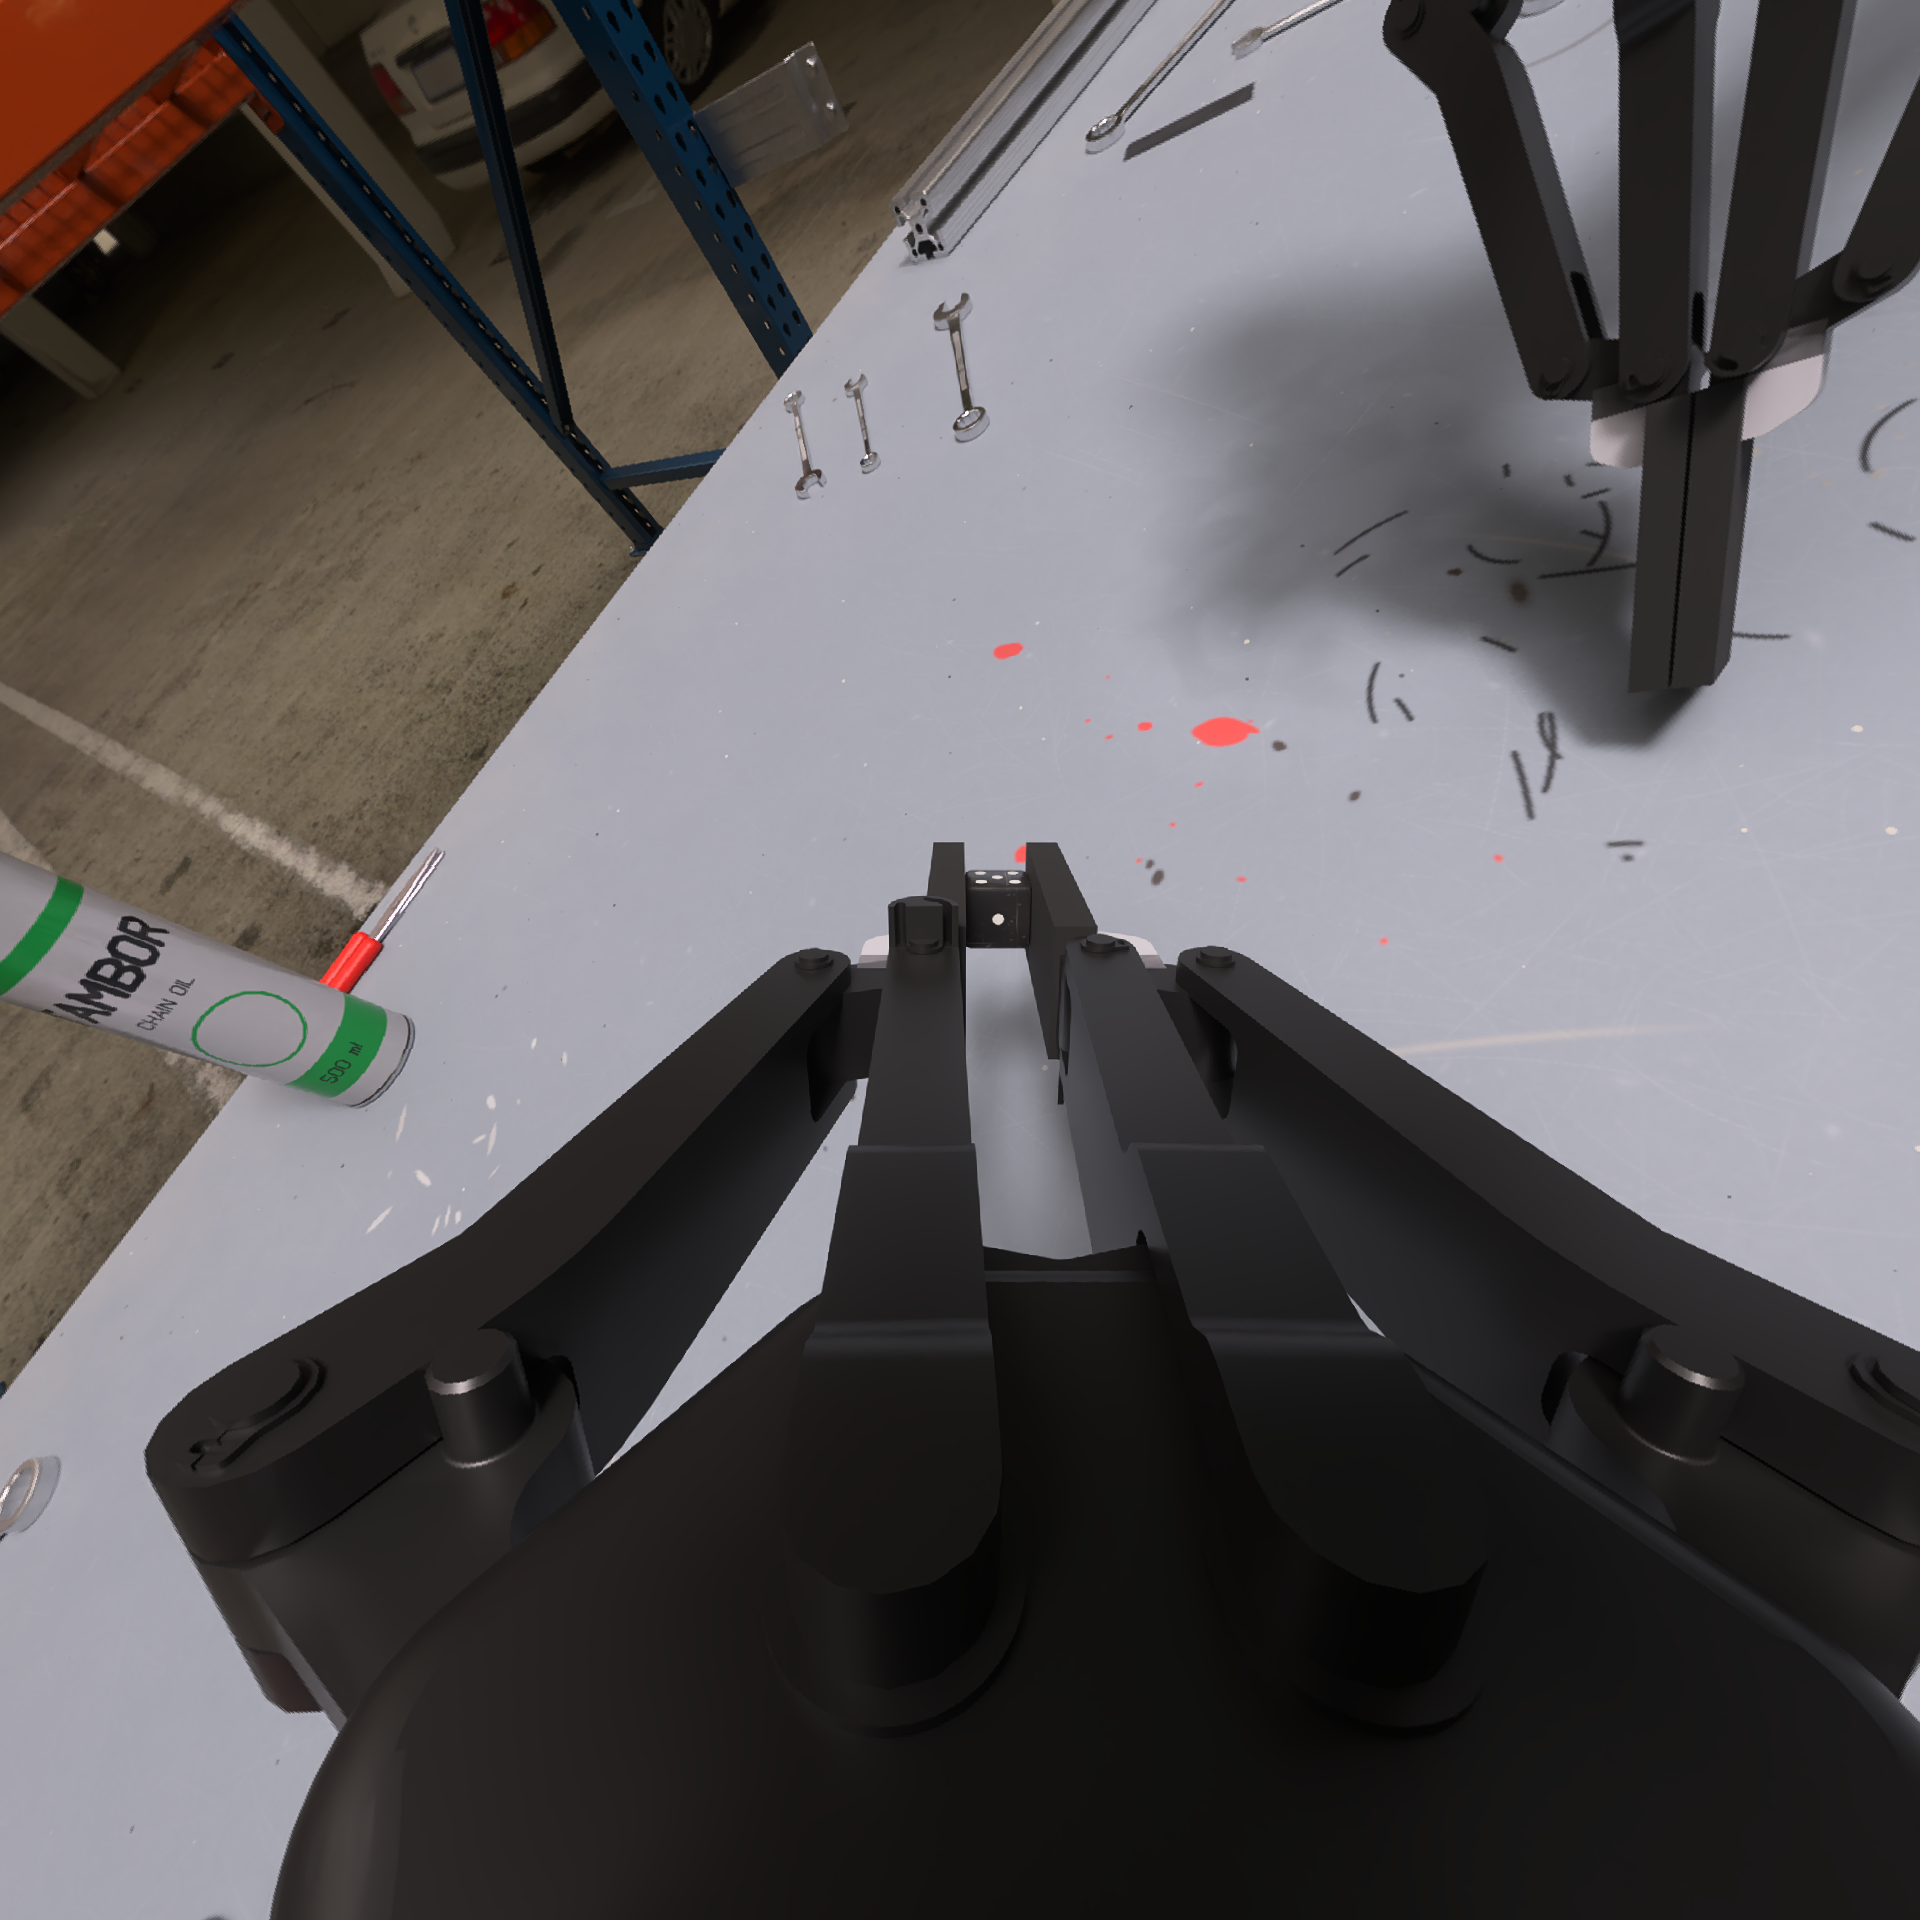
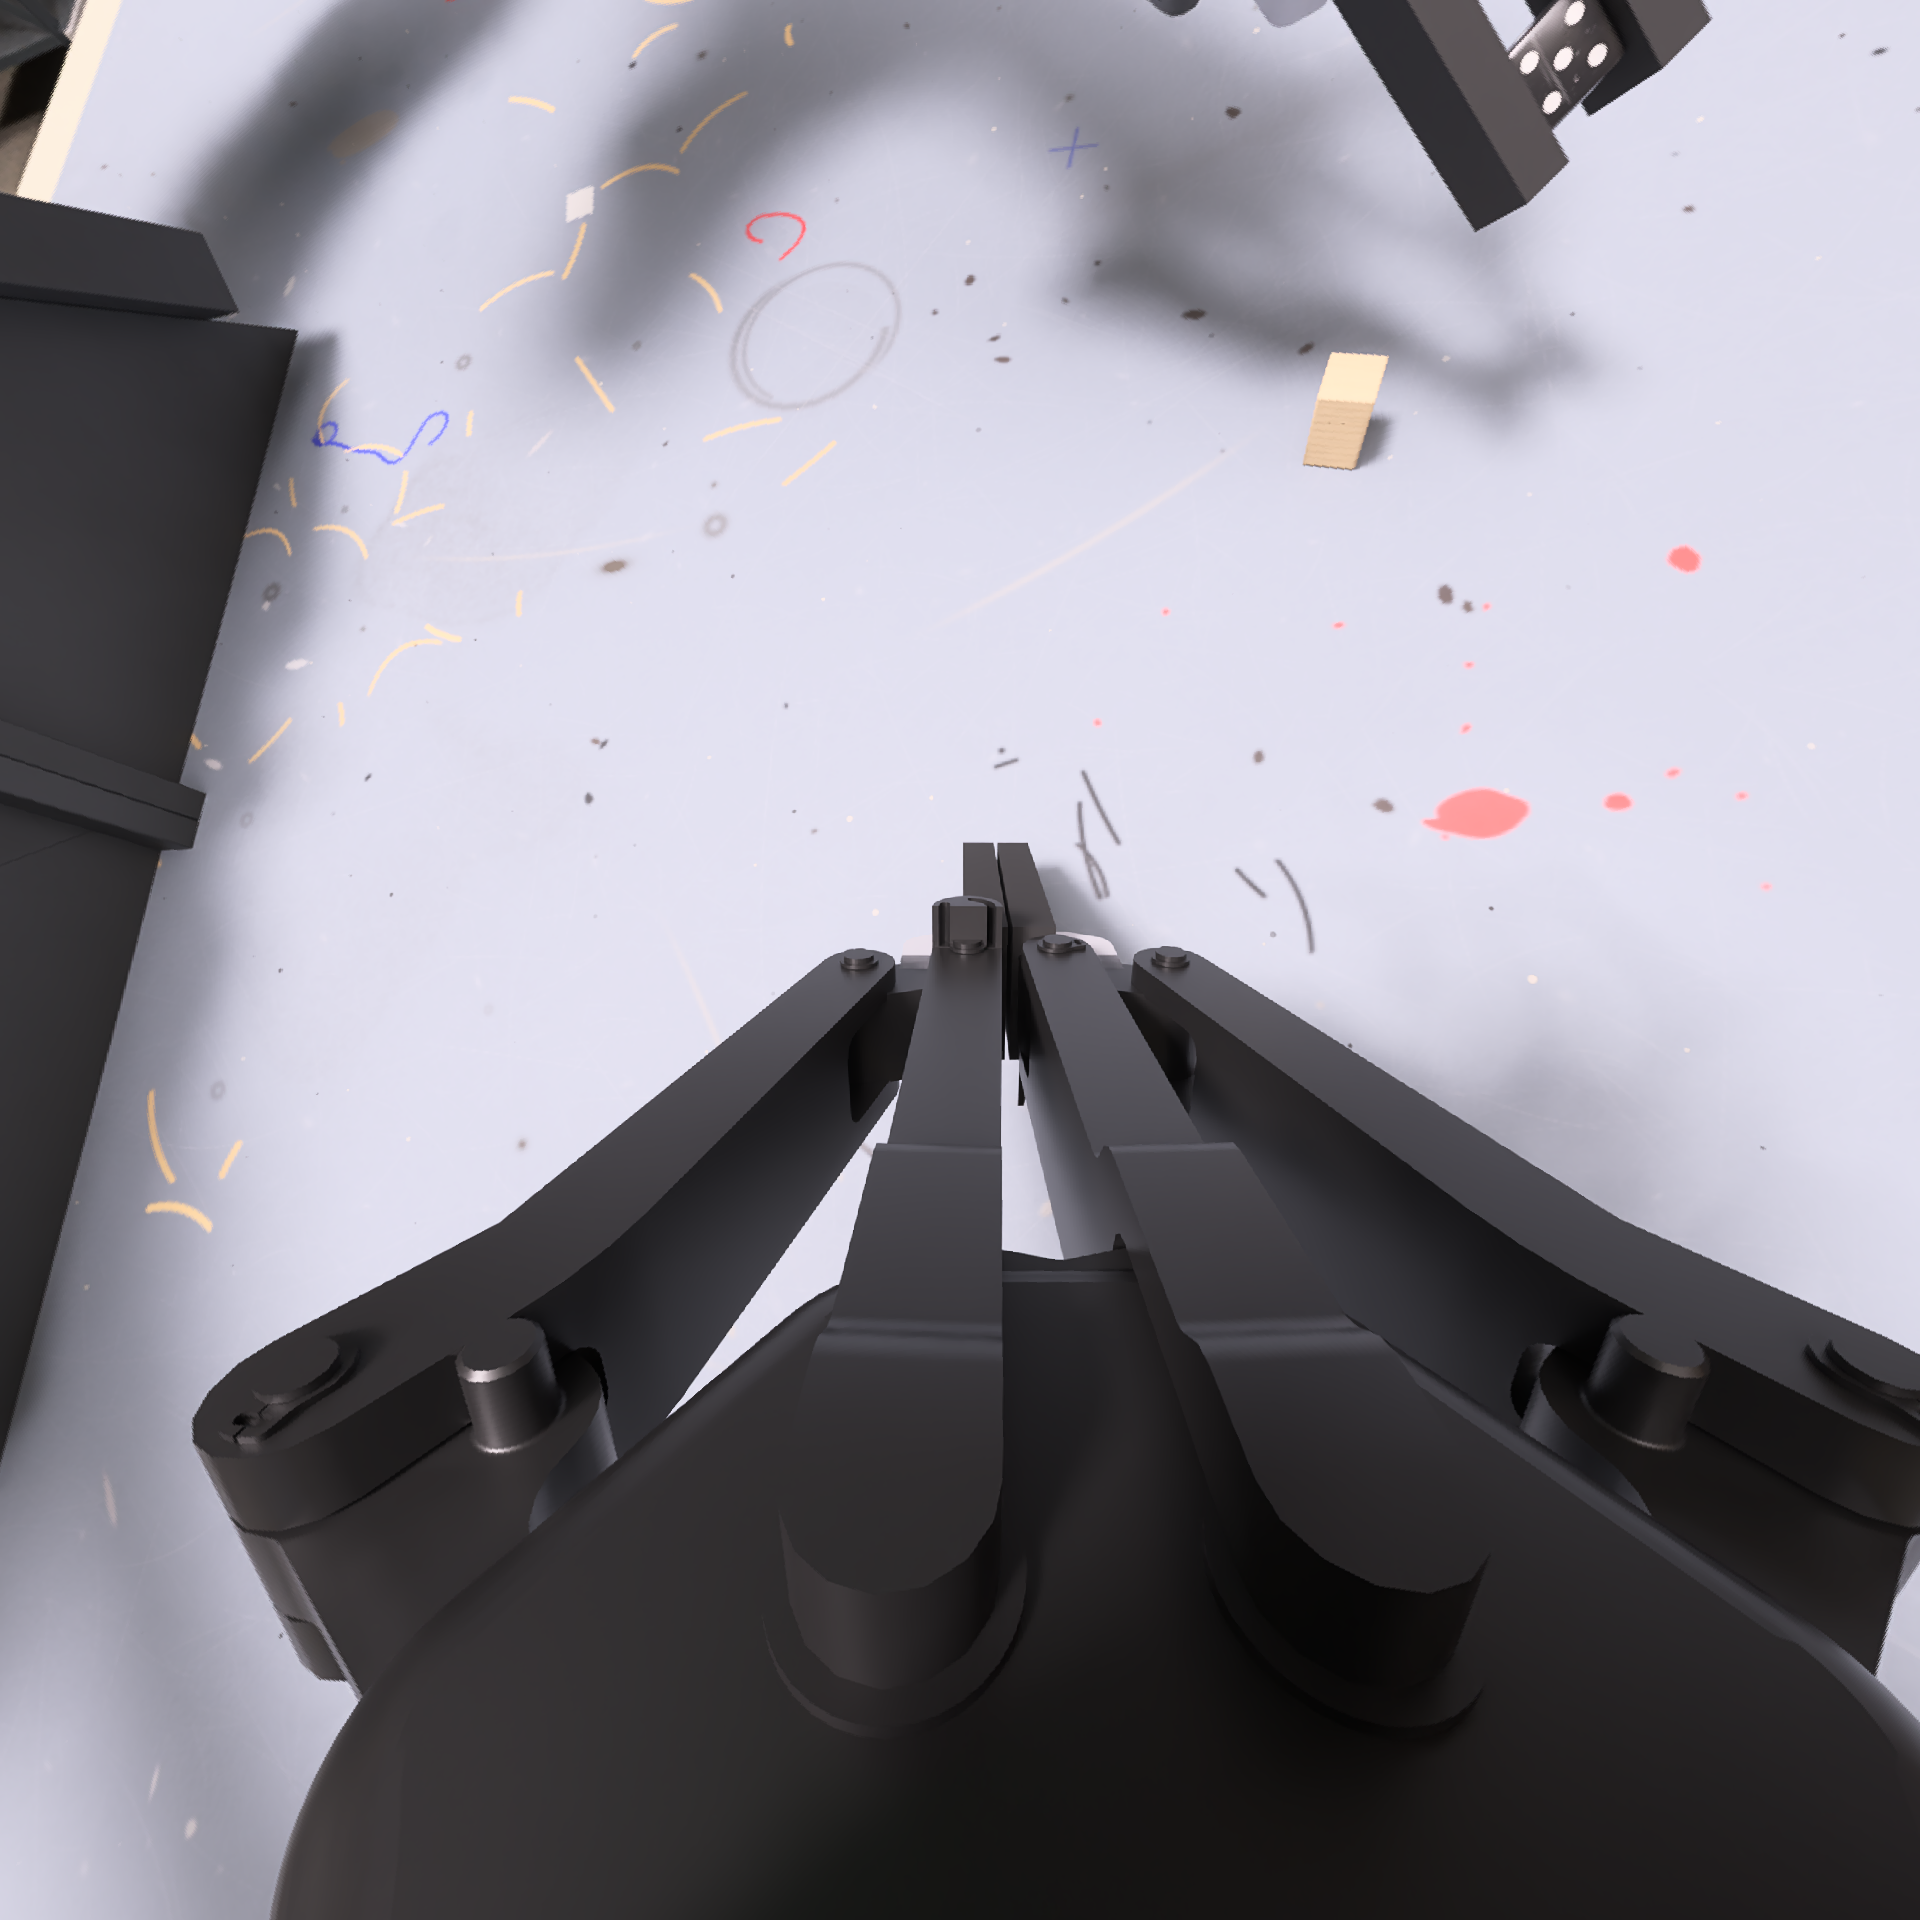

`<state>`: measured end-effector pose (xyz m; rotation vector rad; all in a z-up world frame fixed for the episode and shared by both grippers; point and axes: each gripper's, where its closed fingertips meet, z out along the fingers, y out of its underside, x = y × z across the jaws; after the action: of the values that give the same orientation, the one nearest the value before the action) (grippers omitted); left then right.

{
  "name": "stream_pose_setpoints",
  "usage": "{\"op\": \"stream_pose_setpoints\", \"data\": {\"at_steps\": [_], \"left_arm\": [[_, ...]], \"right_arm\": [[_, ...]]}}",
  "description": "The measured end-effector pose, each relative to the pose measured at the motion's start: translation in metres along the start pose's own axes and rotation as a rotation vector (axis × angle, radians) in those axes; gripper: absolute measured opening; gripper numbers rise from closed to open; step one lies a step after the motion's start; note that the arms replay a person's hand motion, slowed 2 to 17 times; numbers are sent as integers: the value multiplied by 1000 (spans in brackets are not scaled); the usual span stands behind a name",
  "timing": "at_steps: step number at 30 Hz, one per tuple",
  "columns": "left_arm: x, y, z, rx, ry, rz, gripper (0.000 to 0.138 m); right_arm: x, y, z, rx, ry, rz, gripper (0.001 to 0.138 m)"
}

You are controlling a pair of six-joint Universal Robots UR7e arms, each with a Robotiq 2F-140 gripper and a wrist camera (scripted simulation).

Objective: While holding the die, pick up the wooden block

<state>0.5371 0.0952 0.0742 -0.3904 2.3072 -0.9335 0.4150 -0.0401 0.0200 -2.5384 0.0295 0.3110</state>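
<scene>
My left gripper is shut on a small black die with white pips and holds it above the grey table; the die also shows at the top right of the right wrist view. My right gripper is shut and empty, its fingertips pressed together just above the table; it also shows at the upper right of the left wrist view. The wooden block, pale and upright, stands on the table ahead and to the right of my right gripper, apart from both grippers.
Three small wrenches lie near the table's far-left edge, with an aluminium rail behind them. A green-and-grey oil can stands near the left edge. A dark box stands at the left in the right wrist view. Red paint spots mark the tabletop.
</scene>
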Motion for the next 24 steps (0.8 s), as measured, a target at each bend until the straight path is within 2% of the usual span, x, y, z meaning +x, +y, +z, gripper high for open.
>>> {"op": "stream_pose_setpoints", "data": {"at_steps": [6, 24], "left_arm": [[0, 0, 0, 0, -1, -3, 16], [1, 1, 1, -5, 1, 1, 16]], "right_arm": [[0, -1, -6, 19, 4, 2, 1], [1, 8, -5, 0, 9, 14, 18]]}}
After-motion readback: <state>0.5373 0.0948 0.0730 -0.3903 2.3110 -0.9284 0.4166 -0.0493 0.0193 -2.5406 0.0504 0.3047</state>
